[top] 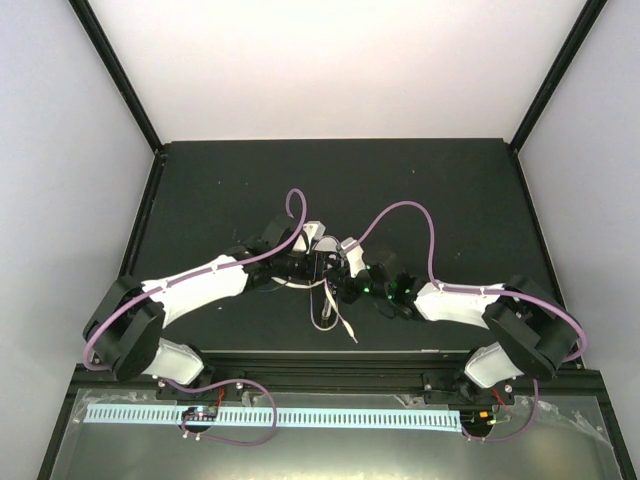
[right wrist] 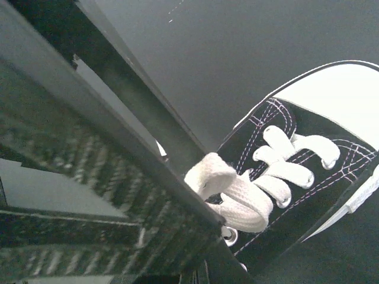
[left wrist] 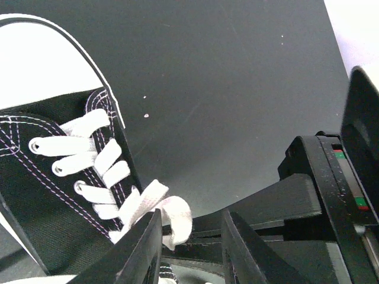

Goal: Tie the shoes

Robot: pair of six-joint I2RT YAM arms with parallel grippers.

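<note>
The small black sneaker [top: 318, 238] with a white toe cap lies mid-table between both arms. It also shows in the left wrist view [left wrist: 41, 195] and the right wrist view [right wrist: 308, 195]. My right gripper [right wrist: 192, 173] is shut on a folded loop of white lace [right wrist: 216, 174] above the eyelets. My left gripper [left wrist: 192, 216] is open. That same lace loop [left wrist: 172, 216] rests against the inner side of its left finger [left wrist: 145, 248]. In the top view the left gripper [top: 303, 262] and right gripper [top: 342, 278] meet over the shoe's tongue. A loose lace end [top: 335, 318] trails toward the near edge.
The black tabletop [top: 220, 190] is walled by white panels and black frame posts. Purple cables [top: 400, 210] arch over both arms. The right arm's black body [left wrist: 331, 177] fills the right side of the left wrist view, close to the left fingers.
</note>
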